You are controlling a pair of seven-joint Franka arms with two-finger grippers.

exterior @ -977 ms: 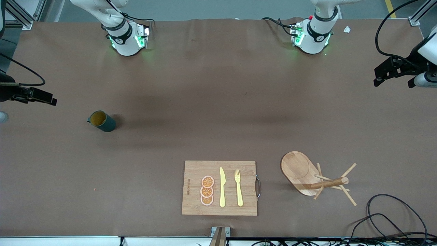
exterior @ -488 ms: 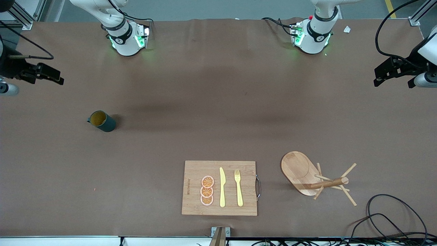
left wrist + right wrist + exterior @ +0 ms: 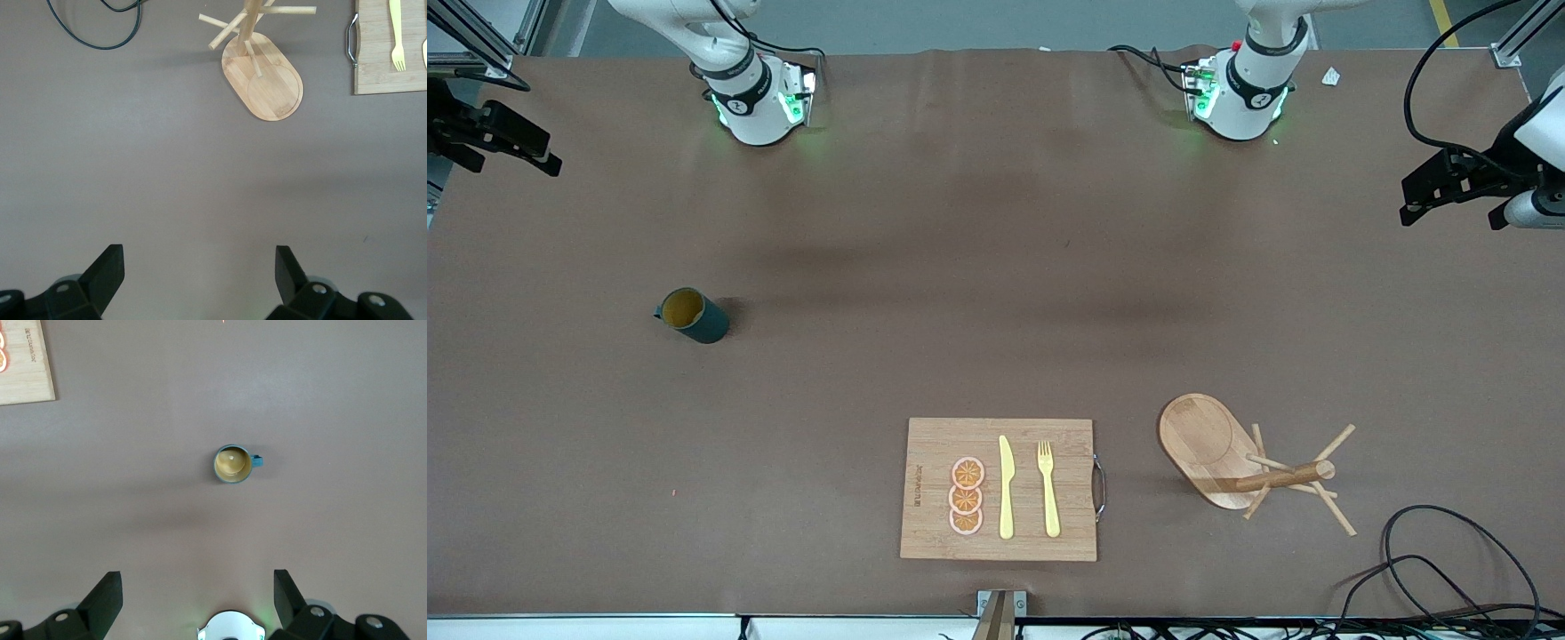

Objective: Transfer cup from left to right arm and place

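Right claw (image 3: 543, 160) risen away, upright teal cup (image 3: 692, 316), ochre inside

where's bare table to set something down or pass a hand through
The widest bare stretch runs across the middle of the table, between the arm bases and the cutting board, reaching from the cup to the left arm's end. Another lies nearer the camera than the cup, beside the board. It is crowded where the board and mug tree sit close together.
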